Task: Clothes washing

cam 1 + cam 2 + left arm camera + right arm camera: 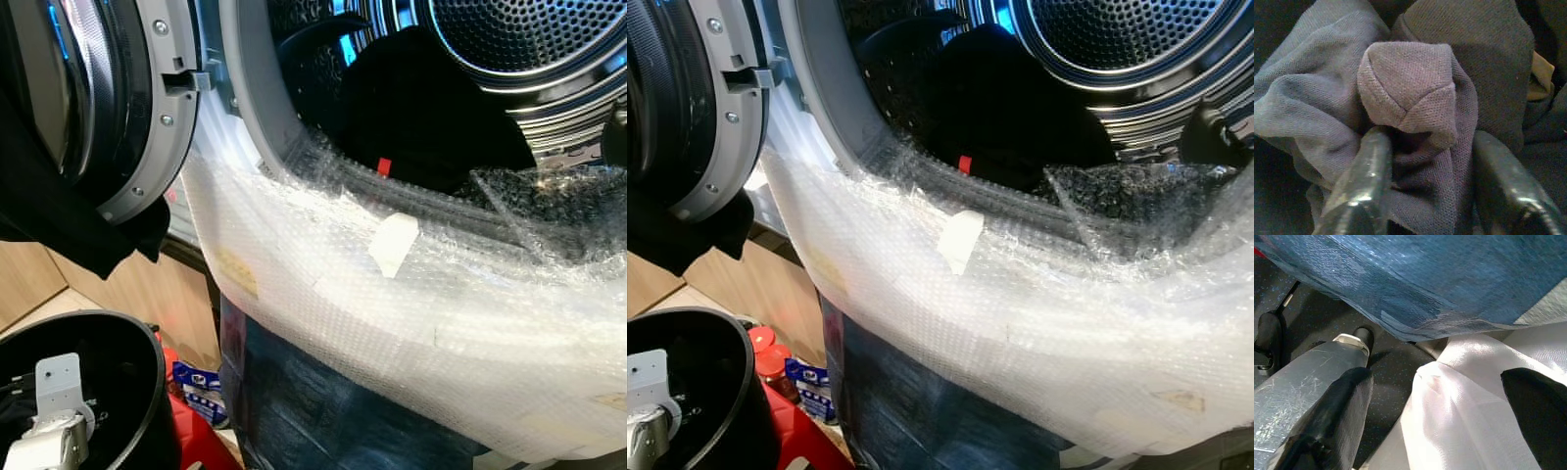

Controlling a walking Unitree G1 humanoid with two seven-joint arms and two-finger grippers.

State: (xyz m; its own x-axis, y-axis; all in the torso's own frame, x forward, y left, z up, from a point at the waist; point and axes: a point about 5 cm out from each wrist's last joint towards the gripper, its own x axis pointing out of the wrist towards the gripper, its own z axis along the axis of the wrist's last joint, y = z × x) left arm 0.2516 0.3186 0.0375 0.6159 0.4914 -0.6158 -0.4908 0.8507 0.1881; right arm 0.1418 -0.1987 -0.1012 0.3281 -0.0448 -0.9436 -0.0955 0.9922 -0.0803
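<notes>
Currently the left gripper (1425,196) has its jaws open around a bunched dark shirt (1410,93). The right gripper (1440,431) hangs with jaws wide, empty. Risk: fabric hanging at upper left could snag the door (147,127) or bubble wrap (392,294) short of the drum (529,39).
</notes>
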